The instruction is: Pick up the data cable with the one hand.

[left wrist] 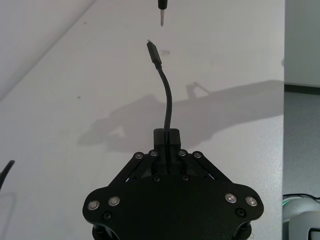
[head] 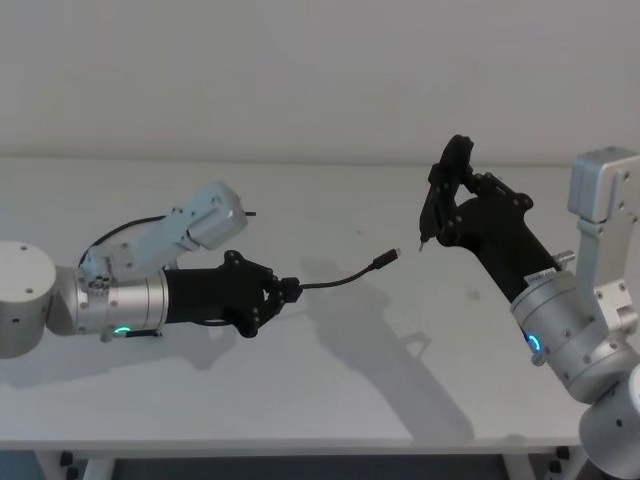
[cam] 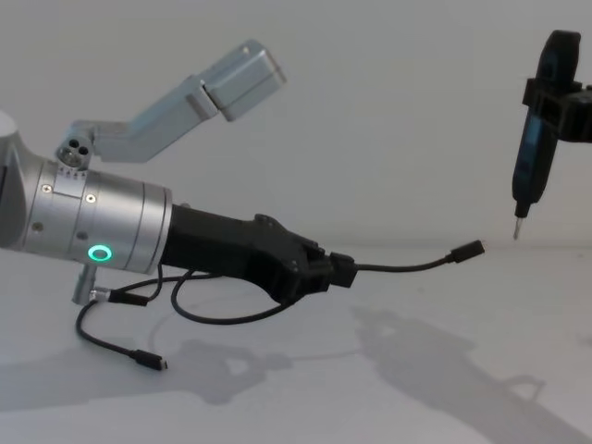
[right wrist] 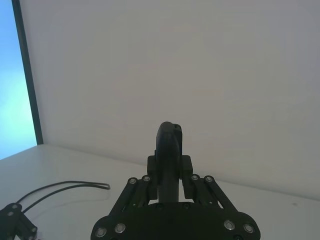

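Left gripper point(head: 290, 290), black, angular and two-fingered, on a thick silver cylindrical arm point(head: 120, 300) with a glowing green ring point(cam: 99, 253). It lies at the left centre of the head view and points toward the frame's middle. Its fingers are pressed together on the thin, flexible black data cable point(head: 345, 279), pinching it a little way back from one end.

From the fingertips the data cable runs right in a shallow upward curve. It ends in a small black plug with a silver tip point(head: 385, 260) near the centre of the frame. This stretch hangs clear of the white tabletop point(head: 300, 400), where its shadow falls below it. In the chest view the free plug point(cam: 469, 251) sits at centre right, just below and left of the tool tip and apart from it.

Right gripper point(head: 445, 195), black, in the upper right of the head view. Its fingers are clamped on a slim black upright tool point(head: 432, 215) whose thin pointed tip faces down.

The data cable's other end hangs below the silver arm at the lower left of the chest view, and its metal plug lies close above the tabletop.
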